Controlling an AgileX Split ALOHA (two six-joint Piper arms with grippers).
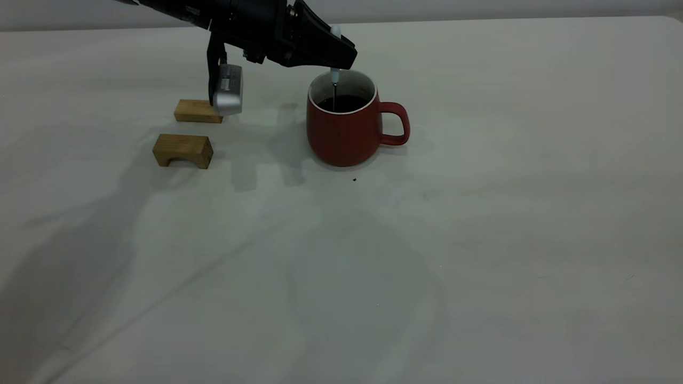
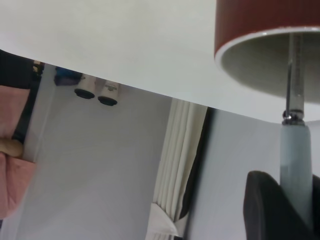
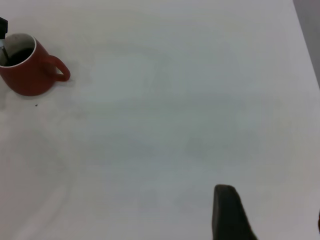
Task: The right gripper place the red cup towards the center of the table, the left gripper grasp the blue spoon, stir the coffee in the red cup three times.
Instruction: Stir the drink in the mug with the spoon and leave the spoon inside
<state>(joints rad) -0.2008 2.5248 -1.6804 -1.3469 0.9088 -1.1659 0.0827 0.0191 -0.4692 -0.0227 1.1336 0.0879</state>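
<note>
Here the left hand point(image 1: 335, 50) clamps the blue spoon point(image 1: 335, 74) upright, bowl down in the red cup point(image 1: 344, 130).

spoon point(image 1: 335, 80) upright in cup point(image 1: 344, 136), two blocks point(image 1: 183, 150) left, apparently apart

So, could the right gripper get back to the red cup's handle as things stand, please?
Probably yes: the handle of the red cup points away from the left gripper, which holds the blue spoon over the cup, and the table on that side is bare.

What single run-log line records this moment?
stage: stirring | left claw: shut on blue spoon, dipped in coffee | red cup: upright on table | right claw: away, open
</note>
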